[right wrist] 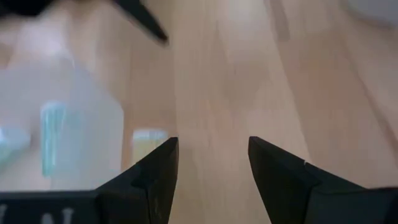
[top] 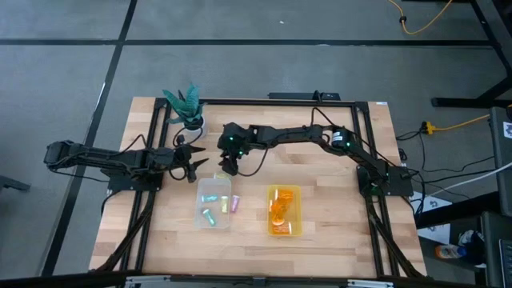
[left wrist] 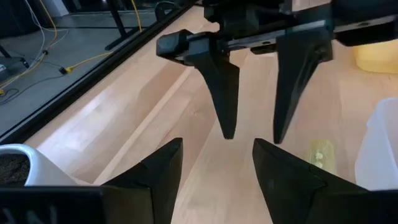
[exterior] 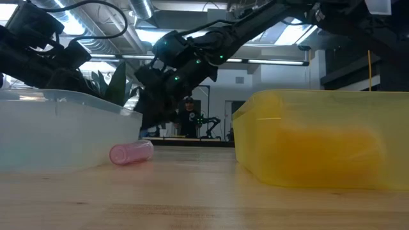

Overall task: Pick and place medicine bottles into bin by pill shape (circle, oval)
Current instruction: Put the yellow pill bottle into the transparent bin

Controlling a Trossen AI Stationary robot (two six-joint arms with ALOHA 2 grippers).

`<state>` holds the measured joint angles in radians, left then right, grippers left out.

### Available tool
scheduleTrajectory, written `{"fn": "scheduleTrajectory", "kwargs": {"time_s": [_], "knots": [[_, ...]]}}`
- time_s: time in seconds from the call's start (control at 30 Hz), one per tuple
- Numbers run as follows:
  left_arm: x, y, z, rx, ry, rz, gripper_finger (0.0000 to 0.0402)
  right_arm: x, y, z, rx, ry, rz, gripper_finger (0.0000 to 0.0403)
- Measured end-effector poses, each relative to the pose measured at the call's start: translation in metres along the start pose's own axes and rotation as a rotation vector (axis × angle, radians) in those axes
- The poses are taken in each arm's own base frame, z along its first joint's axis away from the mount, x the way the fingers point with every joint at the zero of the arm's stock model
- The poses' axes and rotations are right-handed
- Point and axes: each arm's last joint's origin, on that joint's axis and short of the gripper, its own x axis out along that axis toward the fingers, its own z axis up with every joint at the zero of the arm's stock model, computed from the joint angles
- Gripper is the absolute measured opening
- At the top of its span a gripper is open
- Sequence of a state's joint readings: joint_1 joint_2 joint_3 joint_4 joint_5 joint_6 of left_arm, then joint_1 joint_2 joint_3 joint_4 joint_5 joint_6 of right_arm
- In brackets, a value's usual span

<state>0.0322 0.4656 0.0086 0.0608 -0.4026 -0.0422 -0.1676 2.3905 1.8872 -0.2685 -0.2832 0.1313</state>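
Medicine bottles lie mostly sorted on the bench [top: 336, 216], and neither tool holds one. The right tool [top: 230, 166] hangs empty with its two fingers partly open, just beyond the far edge of the clear bin [top: 199, 210]. In its wrist view a pale yellow-green bottle [right wrist: 149, 142] lies on the bare wood right beside that bin's wall, below and just ahead of the fingers. The left tool [top: 197, 161] faces it from close by, near the white pot of the green plant [top: 186, 104], fingers likewise parted and empty. Inside the clear bin lie two teal bottles and a yellow-green one. The yellow bin [top: 283, 231] next to it holds a heap of orange bottles [top: 278, 210]. Low down, a pink bottle [exterior: 131, 153] rests on its side against the clear bin.
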Motion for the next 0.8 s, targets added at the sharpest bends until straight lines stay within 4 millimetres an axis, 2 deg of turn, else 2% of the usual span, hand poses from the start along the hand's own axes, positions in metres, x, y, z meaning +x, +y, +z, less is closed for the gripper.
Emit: {"fn": "scheduleTrajectory", "kwargs": {"time_s": [0.13, 0.3, 0.57, 0.8], "knots": [[0.0, 0.0, 0.0, -0.001, -0.001, 0.0, 0.019, -0.001, 0.003, -0.005, -0.017, 0.068, 0.068, 0.0197], [0.0, 0.0, 0.0, -0.001, -0.001, 0.0, 0.019, 0.002, 0.011, -0.006, -0.068, 0.066, 0.134, 0.0197], [0.0, 0.0, 0.0, -0.002, -0.001, 0.001, 0.019, 0.021, 0.006, -0.021, -0.094, 0.103, 0.185, 0.0197], [0.0, 0.0, 0.0, -0.001, -0.001, 0.001, 0.019, 0.022, 0.006, -0.024, -0.138, 0.11, 0.207, 0.0197]]}}
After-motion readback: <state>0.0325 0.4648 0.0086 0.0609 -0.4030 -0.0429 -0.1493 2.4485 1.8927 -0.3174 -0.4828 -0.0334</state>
